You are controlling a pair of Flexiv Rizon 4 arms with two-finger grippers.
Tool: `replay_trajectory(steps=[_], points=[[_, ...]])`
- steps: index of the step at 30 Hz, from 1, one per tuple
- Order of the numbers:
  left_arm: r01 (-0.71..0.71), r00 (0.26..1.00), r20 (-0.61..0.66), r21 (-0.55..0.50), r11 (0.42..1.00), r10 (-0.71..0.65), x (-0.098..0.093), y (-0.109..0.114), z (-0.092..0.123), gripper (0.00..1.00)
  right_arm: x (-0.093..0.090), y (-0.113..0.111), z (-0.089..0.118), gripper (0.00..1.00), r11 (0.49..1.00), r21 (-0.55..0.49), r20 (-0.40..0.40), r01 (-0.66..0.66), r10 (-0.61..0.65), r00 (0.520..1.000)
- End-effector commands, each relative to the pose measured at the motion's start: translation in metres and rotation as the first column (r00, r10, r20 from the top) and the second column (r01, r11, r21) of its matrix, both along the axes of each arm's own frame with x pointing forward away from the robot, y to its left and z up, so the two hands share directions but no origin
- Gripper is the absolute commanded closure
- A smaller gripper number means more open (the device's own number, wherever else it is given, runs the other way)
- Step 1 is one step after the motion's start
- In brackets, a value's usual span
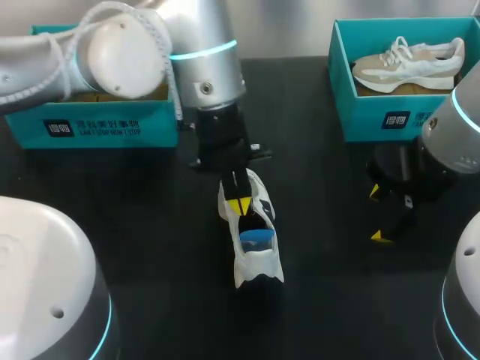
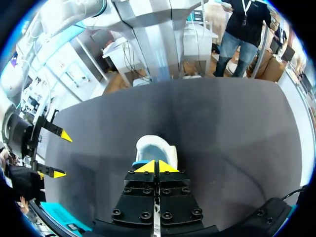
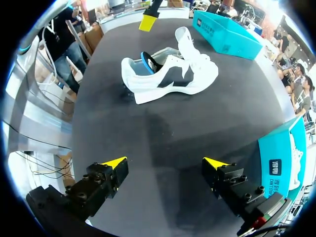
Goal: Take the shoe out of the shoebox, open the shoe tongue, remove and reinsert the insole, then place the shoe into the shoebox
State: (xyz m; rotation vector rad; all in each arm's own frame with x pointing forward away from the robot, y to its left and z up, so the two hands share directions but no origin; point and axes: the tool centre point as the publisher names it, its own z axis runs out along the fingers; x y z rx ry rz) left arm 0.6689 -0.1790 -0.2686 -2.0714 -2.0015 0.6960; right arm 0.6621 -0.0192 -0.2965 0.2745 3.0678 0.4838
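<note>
While my left pincer (image 1: 240,204) hangs with its yellow tips clenched together and nothing visibly caught between them, the white shoe (image 1: 251,262) lies on the table straight beneath it, out of its box, with the tongue lifted clear of the opening. The blue insole (image 1: 256,240) sits just under and ahead of those tips, and its heel edge looks raised out of the shoe. Off to the side, well apart from the shoe, my right pincer (image 3: 165,162) is released, with its fingers spread wide over bare table. Behind my left arm stands the teal shoebox (image 1: 97,127). Beyond my right pincer stands a second teal box (image 1: 375,116) holding another shoe (image 1: 409,64).

The main risk, as I judge it, is that nothing braces the shoe. It is light, so a pull or push on the insole could drag or tip the whole shoe. Closed tips could also slide off the insole's thin edge or crumple it instead of seating it flat.
</note>
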Motion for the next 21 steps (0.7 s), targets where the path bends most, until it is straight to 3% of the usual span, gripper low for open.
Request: replay_trajectory(steps=[1,21], points=[[0.012,1.0,0.011,0.036,0.999,-0.012,0.0,-0.015,-0.014,1.0,-0.001,0.0,-0.001,0.0,1.0,-0.003,0.002,0.002,-0.002,1.0],[0.026,1.0,-0.003,0.051,0.998,-0.026,-0.019,-0.024,-0.064,1.0,-0.001,0.0,-0.001,0.0,1.0,-0.003,0.002,0.002,-0.002,1.0]])
